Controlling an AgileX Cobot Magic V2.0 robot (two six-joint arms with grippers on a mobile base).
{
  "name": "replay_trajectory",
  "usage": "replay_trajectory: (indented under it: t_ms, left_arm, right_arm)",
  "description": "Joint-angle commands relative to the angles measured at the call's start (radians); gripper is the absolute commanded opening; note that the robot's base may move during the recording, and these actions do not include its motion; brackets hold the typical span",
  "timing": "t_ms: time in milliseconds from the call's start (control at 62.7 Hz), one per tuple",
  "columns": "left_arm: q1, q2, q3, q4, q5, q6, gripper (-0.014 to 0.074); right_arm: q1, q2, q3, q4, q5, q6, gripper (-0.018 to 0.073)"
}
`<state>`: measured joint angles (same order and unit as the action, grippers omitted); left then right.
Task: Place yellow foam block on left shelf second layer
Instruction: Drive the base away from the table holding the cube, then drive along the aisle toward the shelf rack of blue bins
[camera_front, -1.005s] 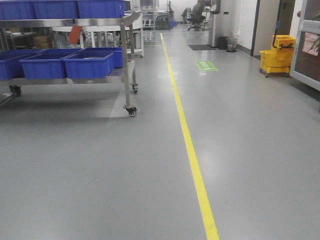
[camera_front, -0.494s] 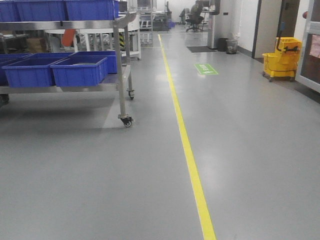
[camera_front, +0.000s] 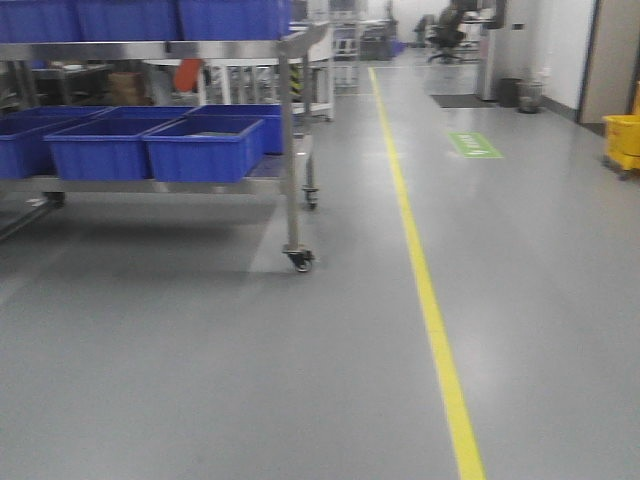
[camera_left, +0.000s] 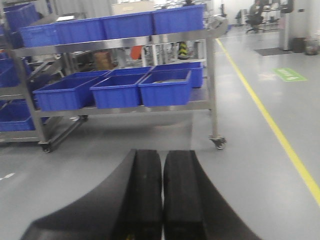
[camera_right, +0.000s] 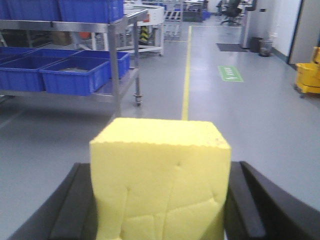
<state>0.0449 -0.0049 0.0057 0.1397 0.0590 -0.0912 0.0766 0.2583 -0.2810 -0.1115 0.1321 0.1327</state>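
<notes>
The yellow foam block (camera_right: 160, 150) fills the lower middle of the right wrist view, creased where it is squeezed. My right gripper (camera_right: 161, 167) is shut on it, one black finger on each side. My left gripper (camera_left: 162, 155) is shut with nothing in it, its two black fingers (camera_left: 146, 190) pressed together above the floor. The metal shelf cart (camera_front: 290, 120) stands at the left of the front view, some way ahead of both grippers. Its lower layer (camera_front: 150, 185) carries blue bins (camera_front: 205, 150), and more blue bins sit on top. Neither gripper shows in the front view.
A yellow floor line (camera_front: 430, 300) runs away from me, right of the cart. The cart's caster (camera_front: 300, 260) stands at its near right corner. A green floor sign (camera_front: 475, 145), a trash bin (camera_front: 529, 95) and a yellow mop bucket (camera_front: 625, 140) are at the far right.
In the front view the shelf cart and the yellow line have slid to the right, the mop bucket has gone almost off the right edge, and the picture is now motion-blurred.
</notes>
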Motion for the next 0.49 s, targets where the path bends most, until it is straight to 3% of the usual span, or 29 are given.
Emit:
replay_trajectory:
  t_ms: [0, 478]
  left_arm:
    - [0.001, -0.021, 0.023, -0.006, -0.082, -0.005, 0.0136]
    - [0.001, -0.021, 0.023, -0.006, -0.082, -0.005, 0.0136]
  right_arm:
    - [-0.006, 0.010, -0.030, -0.015, -0.098, -0.007, 0.0456]
    - [-0.006, 0.010, -0.030, -0.015, -0.098, -0.007, 0.0456]
